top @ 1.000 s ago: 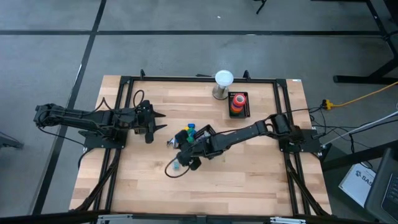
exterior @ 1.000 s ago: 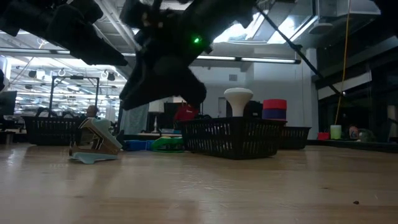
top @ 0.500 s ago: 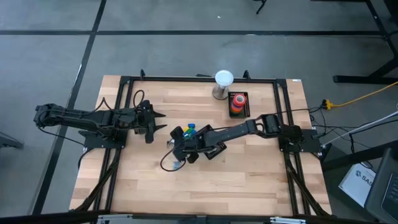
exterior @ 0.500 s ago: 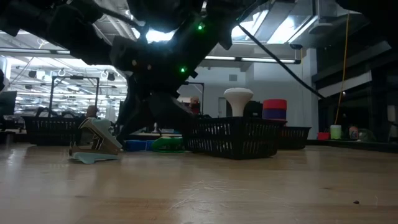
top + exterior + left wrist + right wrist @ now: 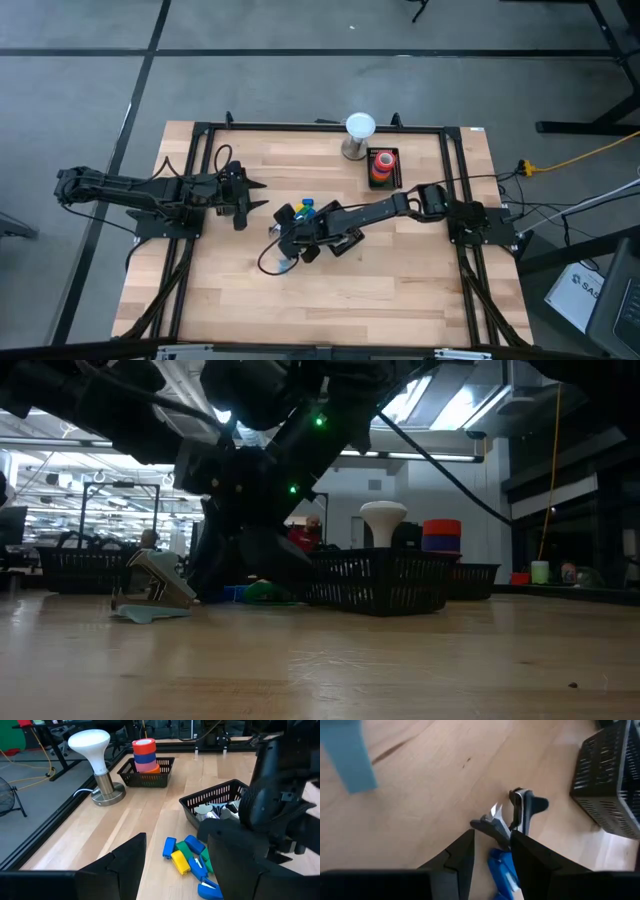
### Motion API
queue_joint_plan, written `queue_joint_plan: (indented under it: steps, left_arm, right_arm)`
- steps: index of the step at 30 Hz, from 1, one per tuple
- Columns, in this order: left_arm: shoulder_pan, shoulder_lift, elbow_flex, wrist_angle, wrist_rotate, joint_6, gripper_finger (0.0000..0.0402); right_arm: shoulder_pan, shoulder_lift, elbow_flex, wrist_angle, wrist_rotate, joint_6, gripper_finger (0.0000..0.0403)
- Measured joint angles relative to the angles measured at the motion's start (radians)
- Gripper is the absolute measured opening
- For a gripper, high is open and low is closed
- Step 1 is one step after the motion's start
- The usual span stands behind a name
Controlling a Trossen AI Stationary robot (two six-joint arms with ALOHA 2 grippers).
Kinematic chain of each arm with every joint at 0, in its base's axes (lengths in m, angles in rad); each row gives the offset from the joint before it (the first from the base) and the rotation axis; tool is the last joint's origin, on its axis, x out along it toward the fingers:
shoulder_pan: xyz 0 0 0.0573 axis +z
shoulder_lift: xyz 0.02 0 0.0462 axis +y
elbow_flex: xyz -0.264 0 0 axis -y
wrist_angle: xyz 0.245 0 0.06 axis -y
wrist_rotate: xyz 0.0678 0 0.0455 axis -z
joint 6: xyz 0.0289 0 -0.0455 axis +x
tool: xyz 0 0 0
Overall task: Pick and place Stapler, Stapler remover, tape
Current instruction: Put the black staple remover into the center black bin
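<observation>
My right gripper (image 5: 283, 222) reaches to the table's middle and is open (image 5: 492, 834), low over the wood. Just ahead of its fingertips lies the black-handled staple remover (image 5: 517, 815), with a blue blocky stapler (image 5: 502, 867) between the fingers, seemingly untouched. A cluster of small blue, green and yellow staplers (image 5: 190, 860) lies on the table beside a black mesh basket (image 5: 215, 802). The tape rolls (image 5: 382, 163) are stacked in a small basket (image 5: 147, 777) near the far edge. My left gripper (image 5: 262, 195) waits open (image 5: 176, 837) left of the cluster.
A white-headed lamp (image 5: 358, 133) stands near the far edge beside the tape basket. A small grey and light-blue item (image 5: 150, 595) rests on the table nearer the near edge than my right gripper. Bare wood spreads toward the near edge (image 5: 380, 290).
My right gripper has moved toward the table's far edge and slightly left, away from the light-blue item and toward the stapler cluster, and has come lower. For the last half second it has held almost still. The objects on the table have stayed in place.
</observation>
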Motion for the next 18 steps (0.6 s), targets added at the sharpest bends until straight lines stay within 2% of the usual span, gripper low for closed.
queue_joint_plan:
  steps: [12,18]
  left_arm:
    - [0.000,0.000,0.000,0.000,0.000,0.000,0.0210]
    - [0.000,0.000,0.000,0.000,0.000,0.000,0.0210]
  right_arm:
    - [0.000,0.007,0.000,0.012,0.004,0.004,0.0125]
    - [0.002,0.007,0.000,0.011,0.004,0.056,0.0076]
